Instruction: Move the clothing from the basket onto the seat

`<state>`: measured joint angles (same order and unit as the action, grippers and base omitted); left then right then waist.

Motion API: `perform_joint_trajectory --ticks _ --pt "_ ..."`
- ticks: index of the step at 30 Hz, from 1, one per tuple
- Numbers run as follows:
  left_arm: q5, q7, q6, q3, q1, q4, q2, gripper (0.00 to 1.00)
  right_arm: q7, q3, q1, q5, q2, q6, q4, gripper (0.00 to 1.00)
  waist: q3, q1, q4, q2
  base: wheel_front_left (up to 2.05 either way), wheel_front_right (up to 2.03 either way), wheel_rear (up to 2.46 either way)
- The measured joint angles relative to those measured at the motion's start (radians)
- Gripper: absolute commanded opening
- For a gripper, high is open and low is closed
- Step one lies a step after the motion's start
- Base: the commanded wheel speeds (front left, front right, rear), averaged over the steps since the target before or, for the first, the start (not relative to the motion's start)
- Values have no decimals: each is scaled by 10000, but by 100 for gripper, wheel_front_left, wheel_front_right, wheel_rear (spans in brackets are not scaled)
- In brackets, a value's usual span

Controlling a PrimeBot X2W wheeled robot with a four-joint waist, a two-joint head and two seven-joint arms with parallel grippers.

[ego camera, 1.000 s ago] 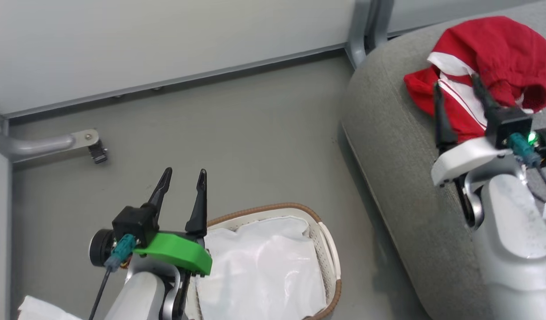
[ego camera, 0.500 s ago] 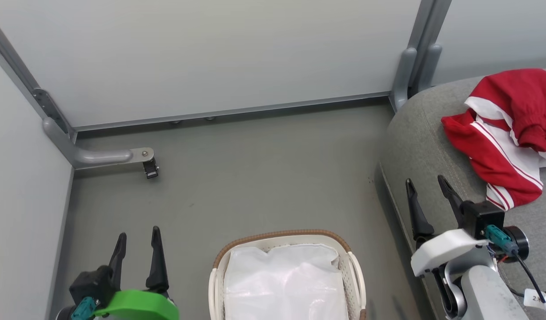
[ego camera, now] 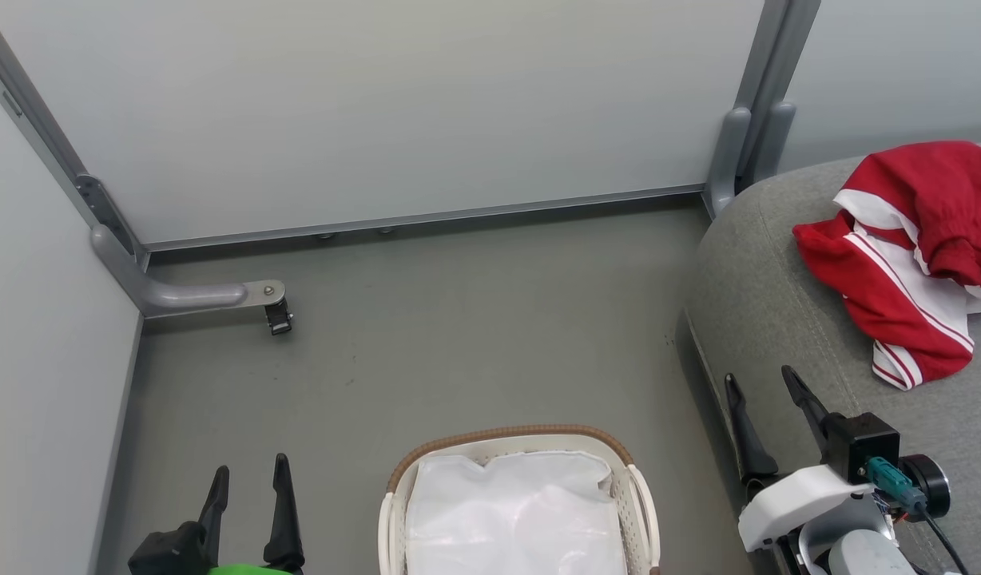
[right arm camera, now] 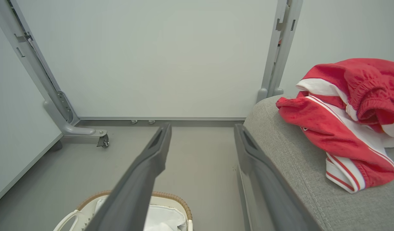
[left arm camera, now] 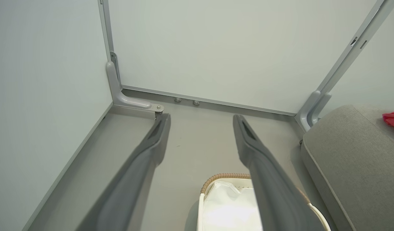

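Observation:
Red clothing (ego camera: 910, 255) with white striped trim lies bunched on the grey seat (ego camera: 766, 279) at the right; the right wrist view shows the clothing (right arm camera: 347, 118) on the seat (right arm camera: 290, 160) too. The white basket (ego camera: 642, 511) with a brown woven rim stands on the floor at the bottom centre, showing just its white cloth liner (ego camera: 514, 519). My left gripper (ego camera: 248, 477) hangs open at the lower left, left of the basket. My right gripper (ego camera: 762, 387) is open over the seat's front edge, below the clothing, holding nothing.
Grey partition walls enclose the floor at the back and left. A metal foot with a small caster (ego camera: 279, 317) juts from the left wall. A grey post (ego camera: 738, 160) stands between the back wall and the seat. In the left wrist view the basket (left arm camera: 224, 176) lies between my fingers.
The head camera has tilted up and turned, so the picture shifted. My right gripper has drawn back from the clothing, which stays on the seat. Both grippers sit lower in view.

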<state>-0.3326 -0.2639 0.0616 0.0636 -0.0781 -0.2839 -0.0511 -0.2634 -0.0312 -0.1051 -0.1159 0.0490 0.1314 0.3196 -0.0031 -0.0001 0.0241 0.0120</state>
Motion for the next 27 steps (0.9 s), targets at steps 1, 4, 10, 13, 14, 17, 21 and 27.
perform_joint_trajectory --ticks 1,4,10,13,14,17,21,27 --pt "-15 -2 0 31 -1 8 0 100 2 -38 20 0 -4 0 -13 100 -10 0 -5 0 0 0 0" --pt "-88 0 -4 86 -1 56 4 100 2 -50 82 0 -4 0 -31 100 -28 0 -15 0 0 0 0" --pt "-104 2 -4 92 -4 25 12 0 2 -48 137 6 -29 0 46 0 -45 0 -39 0 0 0 0" --pt "-136 21 -4 84 -9 -226 27 0 38 -52 291 -52 -75 0 303 0 -46 0 -41 0 0 0 0" --pt "-291 88 -2 71 -9 -251 31 0 111 -33 328 -203 -82 0 347 0 -45 0 -42 0 0 0 0" --pt "-754 251 0 10 -7 -257 35 0 272 50 330 -777 -82 0 357 0 -43 0 -47 0 0 0 0" --pt "-1448 445 13 -79 15 -245 36 0 456 127 330 -1592 -81 0 309 0 -40 0 -53 0 0 0 0" --pt "-2389 713 88 -238 88 -192 36 0 736 219 329 -2709 -81 0 211 0 -36 0 -63 0 0 0 0"
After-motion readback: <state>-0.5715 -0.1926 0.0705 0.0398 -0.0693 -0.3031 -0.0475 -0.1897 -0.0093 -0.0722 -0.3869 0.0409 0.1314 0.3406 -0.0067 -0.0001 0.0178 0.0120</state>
